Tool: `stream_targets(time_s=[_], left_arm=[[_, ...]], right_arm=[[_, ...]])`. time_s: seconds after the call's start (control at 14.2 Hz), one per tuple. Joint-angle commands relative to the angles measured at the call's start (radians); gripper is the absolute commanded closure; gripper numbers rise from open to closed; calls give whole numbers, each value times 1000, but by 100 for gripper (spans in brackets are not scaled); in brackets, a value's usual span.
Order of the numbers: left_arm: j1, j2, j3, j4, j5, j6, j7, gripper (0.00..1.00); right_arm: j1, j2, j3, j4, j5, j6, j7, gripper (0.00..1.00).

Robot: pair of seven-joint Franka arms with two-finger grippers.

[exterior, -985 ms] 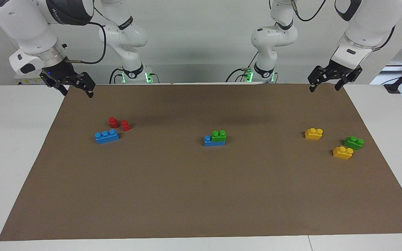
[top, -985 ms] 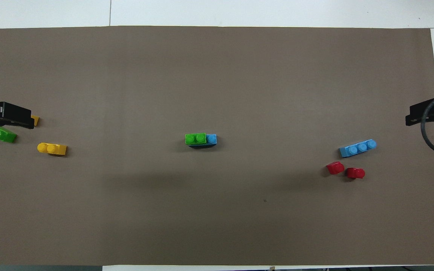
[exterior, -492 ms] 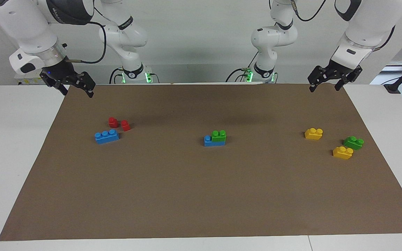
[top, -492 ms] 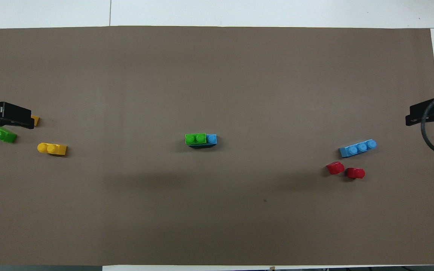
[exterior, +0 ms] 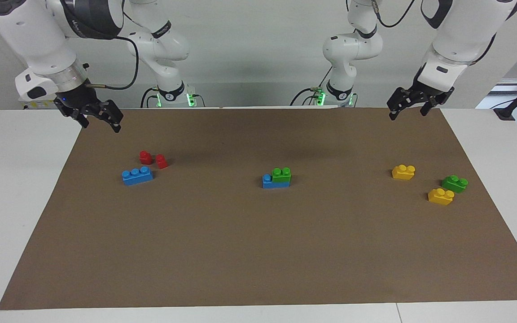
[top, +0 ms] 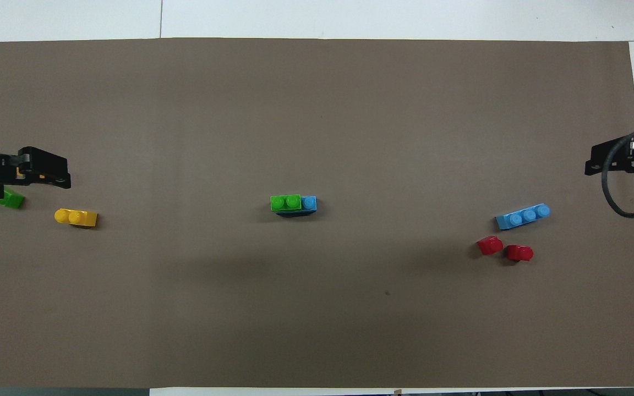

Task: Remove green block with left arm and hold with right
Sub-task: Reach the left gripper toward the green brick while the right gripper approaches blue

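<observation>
A bright green block [exterior: 282, 174] with two studs sits on a blue brick [exterior: 267, 181] at the middle of the brown mat; it also shows in the overhead view [top: 285, 203]. A second green block [exterior: 454, 183] lies at the left arm's end, partly hidden under the left gripper in the overhead view [top: 13, 200]. My left gripper [exterior: 407, 115] is open and empty, up in the air over the mat's left end. My right gripper [exterior: 101, 126] is open and empty, raised over the mat's right end.
Two yellow bricks [exterior: 403, 172] [exterior: 440, 196] lie near the second green block. A blue three-stud brick [exterior: 137, 175] and two small red pieces [exterior: 145, 157] [exterior: 161, 161] lie at the right arm's end. The brown mat [exterior: 258, 251] covers the white table.
The left gripper has shifted a little toward the middle of the table. The right gripper has edged slightly inward over the mat. No brick has moved.
</observation>
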Motion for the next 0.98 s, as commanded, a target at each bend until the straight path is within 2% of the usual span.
stream_targets(time_s=[0.0, 0.21, 0.49, 0.7, 0.91], left_arm=[[-90, -84, 5, -134, -4, 76, -239, 0], [-176, -130, 5, -228, -13, 140, -544, 0], [-285, -162, 5, -319, -39, 276, -926, 0], [-380, -147, 5, -357, -39, 369, -1238, 0], [-433, -81, 5, -356, -38, 439, -1512, 0]], right_arm=[[42, -35, 10, -114, 13, 98, 317, 1], [70, -20, 10, -176, 151, 181, 624, 1], [144, 41, 12, -197, 205, 232, 903, 1], [158, 64, 10, -266, 314, 353, 1011, 1], [204, 109, 10, -302, 380, 460, 1126, 1]])
